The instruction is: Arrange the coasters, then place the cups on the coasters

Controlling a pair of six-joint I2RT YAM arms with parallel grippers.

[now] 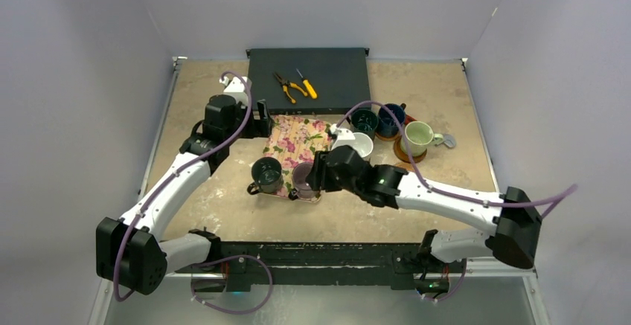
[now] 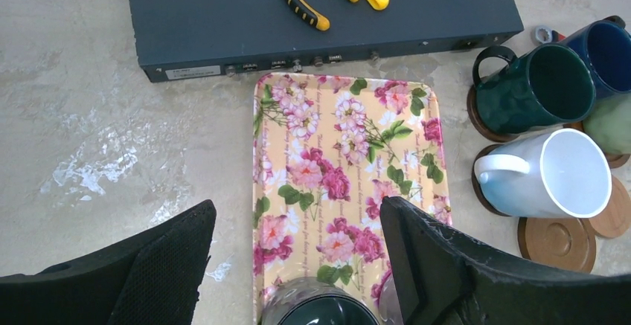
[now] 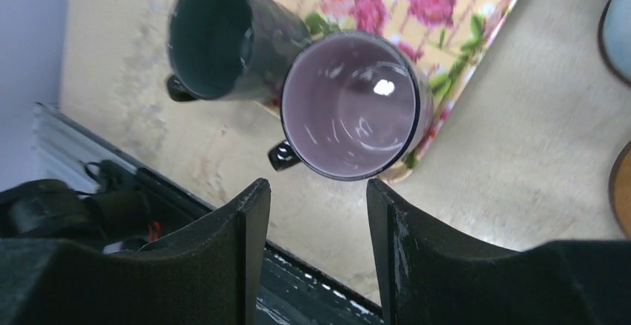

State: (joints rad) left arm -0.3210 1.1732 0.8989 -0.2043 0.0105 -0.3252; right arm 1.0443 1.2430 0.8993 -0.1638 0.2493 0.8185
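The left tool (image 2: 298, 210) hangs with its jaws wide and empty over the floral tray (image 2: 335, 154) at centre frame. The right tool (image 3: 312, 191) is about half open and holds nothing. Its tips stop just short of the purplish cup (image 3: 350, 105), which sits on the tray's corner beside the dark cup (image 3: 216, 35). At the right of the left wrist view, the teal cup (image 2: 536, 87) and white cup (image 2: 551, 172) rest on dark coasters (image 2: 476, 126), with a bare ringed coaster (image 2: 556, 242) below them.

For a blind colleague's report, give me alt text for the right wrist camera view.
The open right gripper faces an empty purplish mug at the corner of a floral tray. A dark mug stands close beside it, both seen from above.
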